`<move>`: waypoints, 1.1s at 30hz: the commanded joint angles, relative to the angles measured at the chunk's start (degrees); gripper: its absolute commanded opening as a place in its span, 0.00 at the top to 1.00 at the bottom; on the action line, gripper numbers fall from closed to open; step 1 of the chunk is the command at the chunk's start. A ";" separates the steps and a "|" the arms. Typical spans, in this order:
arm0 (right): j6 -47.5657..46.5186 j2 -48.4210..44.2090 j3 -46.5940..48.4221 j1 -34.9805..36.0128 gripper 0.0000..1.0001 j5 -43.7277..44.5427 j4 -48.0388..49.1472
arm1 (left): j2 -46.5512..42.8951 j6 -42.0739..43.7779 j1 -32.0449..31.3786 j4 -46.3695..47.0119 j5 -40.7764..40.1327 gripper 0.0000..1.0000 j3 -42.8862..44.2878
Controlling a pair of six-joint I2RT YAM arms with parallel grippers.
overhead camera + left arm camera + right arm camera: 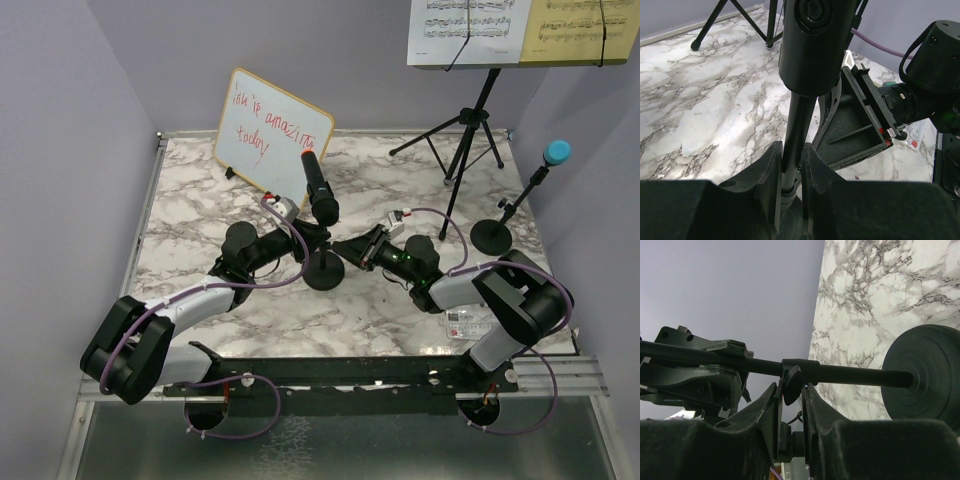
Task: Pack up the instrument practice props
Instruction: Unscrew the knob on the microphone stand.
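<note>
A black microphone [321,190] stands tilted in a mic holder with a round base [324,271] at mid-table. My left gripper [308,241] is shut on that holder's thin pole [794,135], well above the base, with the microphone head [812,45] looming over it. My right gripper [347,250] comes in from the right. Its jaws sit part open around the small clamp knob [793,384] on the same pole, and the base [922,372] shows to its right. A blue microphone [556,152] stands in a second holder [490,236] at the far right.
The tripod music desk [470,130] stands at the back right, carrying white sheet music [468,30] and yellow sheet music [585,30]. A whiteboard with red writing [270,130] leans at the back left. A small clear packet lies near the right arm's base.
</note>
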 commanded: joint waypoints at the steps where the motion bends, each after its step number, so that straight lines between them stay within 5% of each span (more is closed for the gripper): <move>1: 0.07 0.55 -0.45 -0.74 0.74 -1.63 4.06 | 0.01 -1.83 -0.50 -0.46 3.11 1.00 1.19; 15: 0.83 2.13 -0.06 -1.91 0.66 -2.00 5.33 | -0.11 -1.91 -0.50 -0.55 3.20 1.00 1.19; 27: -1.64 5.28 2.39 -2.24 0.87 -9.30 8.28 | -0.21 -1.82 -0.50 -0.77 3.20 1.00 1.21; 30: -5.56 5.55 4.25 -2.26 0.98 -12.47 6.53 | 0.02 -1.82 -0.50 -0.81 3.22 1.00 1.28; 33: -13.30 4.96 6.17 -2.26 0.99 -14.89 2.74 | -0.04 -1.82 -0.50 -0.90 3.36 1.00 1.37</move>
